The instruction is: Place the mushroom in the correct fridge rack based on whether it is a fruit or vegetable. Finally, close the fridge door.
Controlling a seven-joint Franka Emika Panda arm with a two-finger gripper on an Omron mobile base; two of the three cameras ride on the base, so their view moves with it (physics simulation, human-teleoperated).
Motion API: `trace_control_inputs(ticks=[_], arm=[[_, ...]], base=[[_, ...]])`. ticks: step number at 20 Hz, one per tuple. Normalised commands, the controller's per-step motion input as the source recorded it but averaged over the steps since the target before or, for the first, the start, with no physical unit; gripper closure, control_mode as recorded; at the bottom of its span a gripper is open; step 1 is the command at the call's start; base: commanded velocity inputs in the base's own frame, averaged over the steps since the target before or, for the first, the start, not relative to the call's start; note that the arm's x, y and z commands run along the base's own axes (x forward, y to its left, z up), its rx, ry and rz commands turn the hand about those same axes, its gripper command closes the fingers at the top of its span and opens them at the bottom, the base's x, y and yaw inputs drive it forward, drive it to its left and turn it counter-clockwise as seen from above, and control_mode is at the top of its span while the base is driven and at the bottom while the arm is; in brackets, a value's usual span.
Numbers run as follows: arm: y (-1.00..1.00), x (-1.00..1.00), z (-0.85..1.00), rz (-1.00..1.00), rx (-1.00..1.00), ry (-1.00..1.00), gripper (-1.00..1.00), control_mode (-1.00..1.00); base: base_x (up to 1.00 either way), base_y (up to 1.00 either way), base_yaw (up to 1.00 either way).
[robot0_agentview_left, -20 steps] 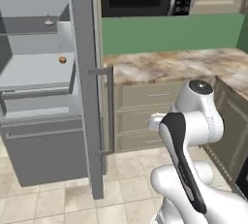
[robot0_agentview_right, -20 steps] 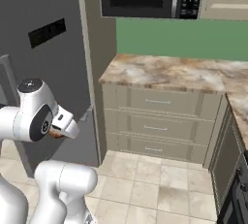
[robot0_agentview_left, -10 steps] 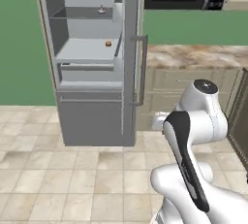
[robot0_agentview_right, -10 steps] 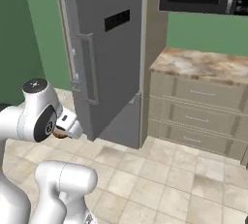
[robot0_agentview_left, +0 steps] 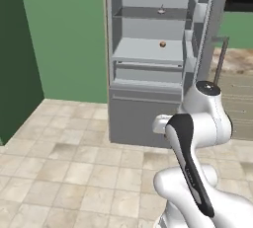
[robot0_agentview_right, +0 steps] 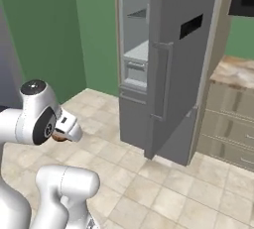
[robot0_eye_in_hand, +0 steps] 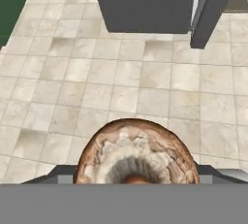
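My gripper point(robot0_agentview_right: 60, 135) is clamped on the mushroom point(robot0_eye_in_hand: 137, 152), low centre of the hand view, and could clip the fridge door point(robot0_agentview_right: 186, 64) edge while reaching the rack.

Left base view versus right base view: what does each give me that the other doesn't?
Left base view alone: the open fridge's shelves, with a small brown item on the middle rack and another small item above it. Right base view alone: the fridge door from outside, with its black display and bar handle, and the mushroom tucked at the tool. Both: the arm, tiled floor, green wall.
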Motion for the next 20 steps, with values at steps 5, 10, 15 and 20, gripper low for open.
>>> trace_control_inputs(ticks=[5, 10, 15, 20], arm=[[0.0, 0.0, 0.0, 0.0, 0.0, 0.0, 1.0, 1.0], [0.0, 0.0, 0.0, 0.0, 0.0, 0.0, 1.0, 1.0], [0.0, 0.0, 0.0, 0.0, 0.0, 0.0, 1.0, 1.0], [0.0, 0.0, 0.0, 0.0, 0.0, 0.0, 1.0, 1.0]], base=[[1.0, 0.82, -0.12], [1.0, 0.52, -0.38], [0.92, 0.33, -0.5], [0.78, 0.23, -0.46]])
